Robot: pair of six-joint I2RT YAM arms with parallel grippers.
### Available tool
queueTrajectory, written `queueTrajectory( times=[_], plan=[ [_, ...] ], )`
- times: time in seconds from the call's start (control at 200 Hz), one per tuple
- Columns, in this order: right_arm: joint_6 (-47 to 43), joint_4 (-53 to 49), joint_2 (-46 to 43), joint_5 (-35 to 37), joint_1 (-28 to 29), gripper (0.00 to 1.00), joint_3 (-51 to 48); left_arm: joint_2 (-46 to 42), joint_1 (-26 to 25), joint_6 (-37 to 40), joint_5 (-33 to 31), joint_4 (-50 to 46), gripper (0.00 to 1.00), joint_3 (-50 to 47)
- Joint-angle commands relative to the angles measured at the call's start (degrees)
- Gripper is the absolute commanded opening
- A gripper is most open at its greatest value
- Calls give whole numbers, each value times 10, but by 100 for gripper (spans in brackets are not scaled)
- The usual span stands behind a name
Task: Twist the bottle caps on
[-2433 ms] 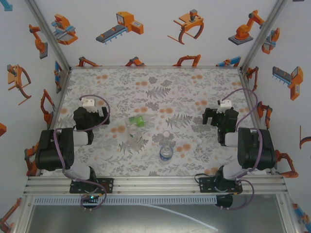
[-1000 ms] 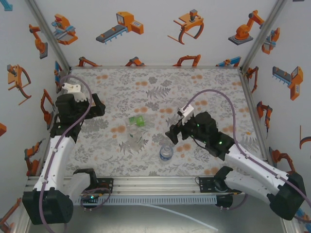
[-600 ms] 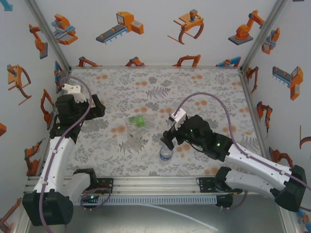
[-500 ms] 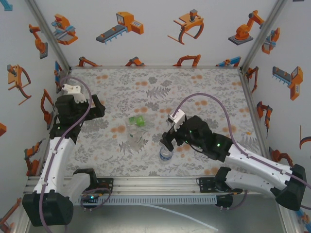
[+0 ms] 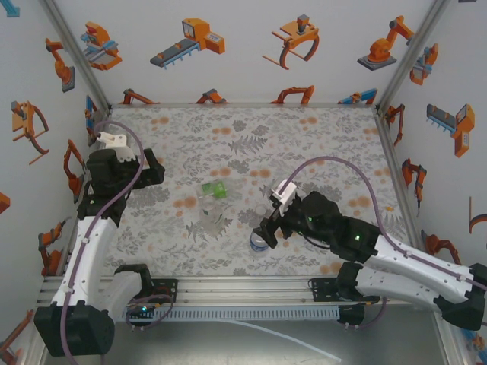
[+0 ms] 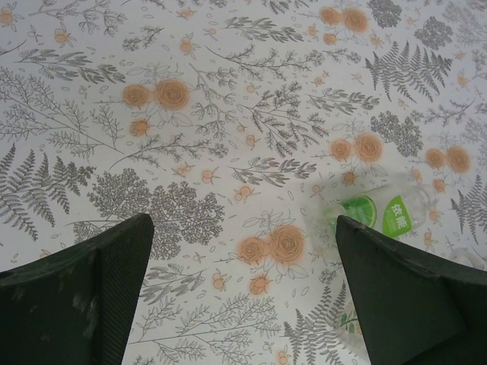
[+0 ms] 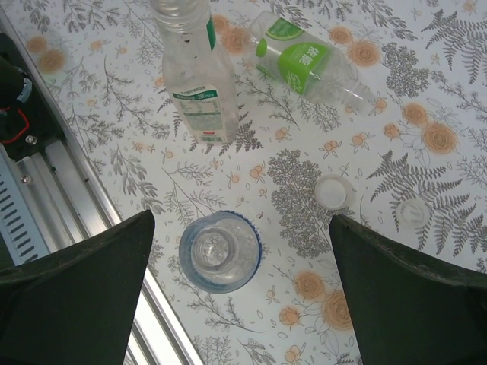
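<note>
From the overhead camera I see my right gripper point(image 5: 265, 233) high over the upright bottle point(image 5: 259, 241), which stands uncapped near the middle of the worktop's point(image 5: 319, 137) near edge. The left gripper point(image 5: 154, 169) hangs by the left edge, well apart from it, and the green-label bottle point(image 5: 215, 190) lies toward the centre. On the left wrist camera my fingers are spread wide with nothing between them but bare floral cloth, that green-label bottle lying off to the right. On the right wrist camera the jaws also stand wide and empty, the upright bottle's open mouth below and between them. A clear bottle point(image 7: 195, 76) lies beyond it, a white cap point(image 7: 333, 192) sits to the right, and a second cap point(image 7: 415, 212) lies just past that. I judge these bottles empty, light, thin-walled and slick: easy to tip or dent, so I'd grip the labelled body gently. The caps are tiny; I'd pinch one across its rim.
</note>
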Motion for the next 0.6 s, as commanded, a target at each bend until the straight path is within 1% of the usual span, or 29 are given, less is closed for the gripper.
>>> queueTrajectory(
  times=[0.0,0.165,0.28,0.34,0.446,0.521,0.596],
  plan=[
    [15,-3,-11,-8,15,85,-18,-4,-6,8,2,-8,97,6],
    [12,19,-15,-50,31,86,-31,1,-11,10,4,-14,97,10],
    [10,35,-15,-59,40,87,-43,4,-14,10,10,-20,97,15],
    [9,38,-13,-42,44,87,-48,2,-16,12,7,-22,97,16],
    [11,43,-7,33,51,88,-58,1,-20,14,2,-23,97,16],
    [6,68,-5,46,52,89,-77,1,-20,14,5,-23,97,17],
    [6,100,-2,41,51,90,-99,0,-20,15,4,-24,97,17]
  ],
)
